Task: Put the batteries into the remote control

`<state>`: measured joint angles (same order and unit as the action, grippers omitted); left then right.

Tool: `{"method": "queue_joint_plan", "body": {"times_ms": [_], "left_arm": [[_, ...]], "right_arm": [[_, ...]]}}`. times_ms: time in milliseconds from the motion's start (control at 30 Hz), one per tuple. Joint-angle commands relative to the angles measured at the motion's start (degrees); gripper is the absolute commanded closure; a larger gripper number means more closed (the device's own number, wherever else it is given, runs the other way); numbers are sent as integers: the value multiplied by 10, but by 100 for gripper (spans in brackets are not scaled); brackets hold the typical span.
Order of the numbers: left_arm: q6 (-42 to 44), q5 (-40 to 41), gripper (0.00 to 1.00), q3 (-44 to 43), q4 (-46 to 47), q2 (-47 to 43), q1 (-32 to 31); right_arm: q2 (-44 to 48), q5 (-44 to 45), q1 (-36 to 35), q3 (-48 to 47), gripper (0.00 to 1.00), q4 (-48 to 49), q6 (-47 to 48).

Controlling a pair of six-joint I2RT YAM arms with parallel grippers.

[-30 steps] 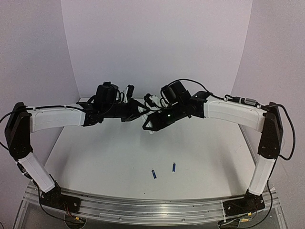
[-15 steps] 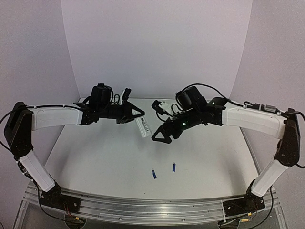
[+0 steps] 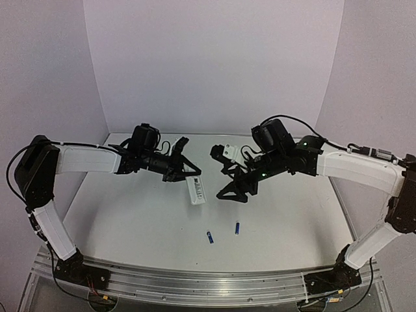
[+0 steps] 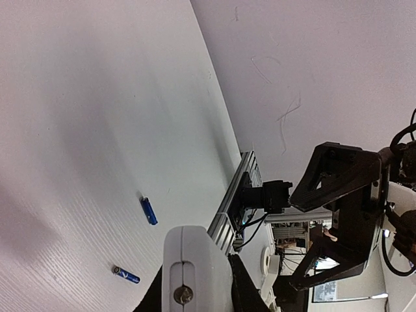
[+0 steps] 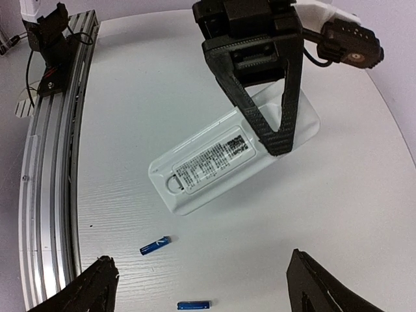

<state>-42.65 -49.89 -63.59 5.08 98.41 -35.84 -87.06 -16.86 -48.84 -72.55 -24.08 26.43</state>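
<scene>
Over on the left we have the left arm stretched out across the white surface. Its left pincer is clamped narrow on 1 end of the remote control. From the right wrist view we see that remote with its printed label side facing up. Its free end points toward the near rail, and a small tab shows at that free end. The remote slopes down from the pincer; we cannot tell whether its low end touches the surface.

Moving along, just nearer to us than the remote lie the 2 batteries, both flat on the surface and apart from each other. The left-hand battery sits near the middle, and the right-hand battery lies a little farther from the rail. Neither one touches the remote or either pincer.

And on the right we find the right arm reaching in from its side, with the right pincer spread wide and holding nothing. It hangs just beside the remote, above the surface. Its 2 dark fingers frame the bottom corners of its own wrist view, with the remote and both batteries between them. The 2 pincers face each other, near but not touching
</scene>
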Motion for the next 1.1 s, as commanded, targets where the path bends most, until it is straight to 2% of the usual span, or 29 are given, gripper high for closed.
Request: {"method": "queue_joint_plan", "body": {"times_ms": [0, 533, 1067], "left_arm": [[-29, -50, 100, -14, 46, 27, -5], [-99, -73, 100, -60, 38, 84, -7], [-114, -80, 100, -58, 49, 86, -8]], "right_arm": [[-49, -21, 0, -49, 13, 8, 4], [-115, -27, -3, -79, 13, 28, 3], [-139, -4, -8, -83, 14, 49, 8]]}}
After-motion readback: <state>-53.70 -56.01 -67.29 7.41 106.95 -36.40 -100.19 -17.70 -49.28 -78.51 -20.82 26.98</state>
